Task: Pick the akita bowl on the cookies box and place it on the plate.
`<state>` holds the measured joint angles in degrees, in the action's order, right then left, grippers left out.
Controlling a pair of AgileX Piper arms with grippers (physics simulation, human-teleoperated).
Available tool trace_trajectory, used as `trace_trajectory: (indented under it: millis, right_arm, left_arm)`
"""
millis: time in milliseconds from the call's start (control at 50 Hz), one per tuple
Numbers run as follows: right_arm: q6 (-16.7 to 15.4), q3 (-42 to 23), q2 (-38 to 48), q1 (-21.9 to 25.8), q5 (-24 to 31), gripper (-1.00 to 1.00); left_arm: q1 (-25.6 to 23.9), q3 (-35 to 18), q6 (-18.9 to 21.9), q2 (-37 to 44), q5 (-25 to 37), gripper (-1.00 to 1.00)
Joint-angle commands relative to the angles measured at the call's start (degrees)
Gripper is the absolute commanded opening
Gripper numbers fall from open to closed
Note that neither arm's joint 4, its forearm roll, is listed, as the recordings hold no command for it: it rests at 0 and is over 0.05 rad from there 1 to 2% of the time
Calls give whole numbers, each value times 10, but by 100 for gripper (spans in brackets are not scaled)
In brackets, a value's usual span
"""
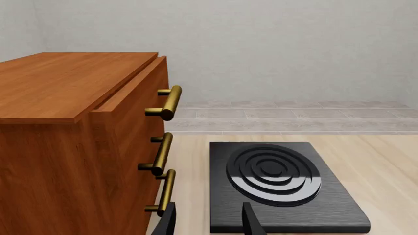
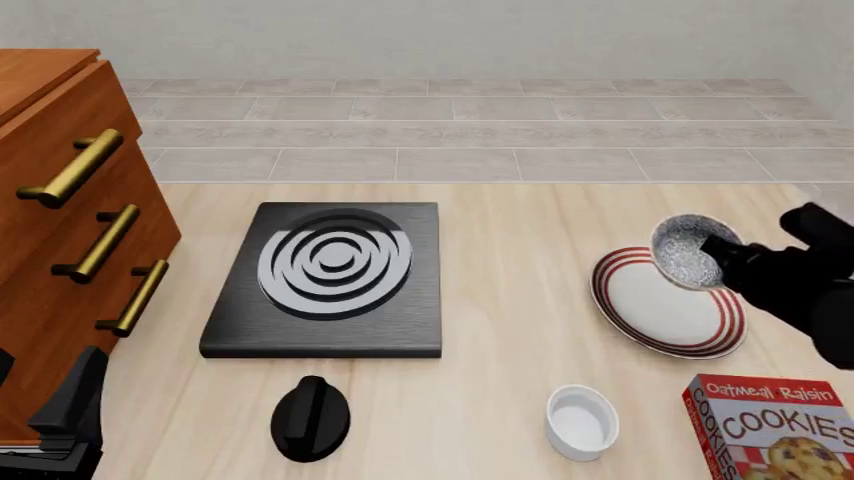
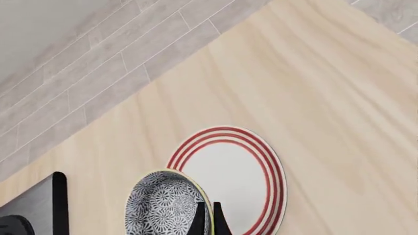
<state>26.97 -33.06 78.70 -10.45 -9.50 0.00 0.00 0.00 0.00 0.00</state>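
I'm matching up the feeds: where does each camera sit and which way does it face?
Front: above and behind the arms, looking down at the table; both grippers show, right holding the bowl.
Left wrist: behind the left gripper, facing stove and cabinet.
Right wrist: behind its gripper, facing bowl and plate.
Front and right wrist share the plate.

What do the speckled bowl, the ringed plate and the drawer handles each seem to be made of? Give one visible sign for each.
Speckled bowl: probably glazed ceramic, with a fine black-and-white printed pattern and a pale rim.
Ringed plate: likely glazed ceramic too, a smooth white face with painted dark red rings.
Drawer handles: they look like brushed brass, golden bars with a soft metallic sheen.
As renders, these are only appearances.
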Motion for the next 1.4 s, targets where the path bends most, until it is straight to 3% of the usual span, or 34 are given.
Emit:
trace_trajectory:
  millis: [20,840,1400]
  right_arm:
    - [1,-11,30,-8,-12,-100]
    - [-9,-21,128,-24,-59,-100]
    - [-20,-49,167,-33,-58,-100]
  left_arm:
    - [0,0,0,0,0,100]
    - [0,0,0,0,0,100]
    - [0,0,0,0,0,100]
